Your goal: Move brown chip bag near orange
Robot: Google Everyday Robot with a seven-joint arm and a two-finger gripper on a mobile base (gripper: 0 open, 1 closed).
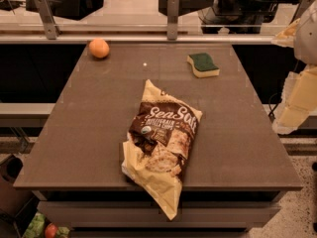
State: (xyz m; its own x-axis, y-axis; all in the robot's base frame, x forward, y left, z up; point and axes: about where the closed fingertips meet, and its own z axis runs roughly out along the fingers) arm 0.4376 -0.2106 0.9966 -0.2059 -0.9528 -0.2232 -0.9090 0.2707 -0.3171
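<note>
The brown chip bag (163,145) lies flat on the grey table (89,133), near the front edge and slightly right of centre. Its lower corner hangs over the front edge. It is cream-yellow with a dark brown panel and white "Sea Salt" script. The orange (99,48) sits at the table's far left corner, well apart from the bag. My gripper (293,114) hangs at the right edge of the view, beyond the table's right side, away from both things and touching nothing.
A green-and-yellow sponge (203,64) lies at the back right of the table. A rail with metal posts (172,16) runs behind the far edge. A small red fruit (51,230) lies below the table at the front left.
</note>
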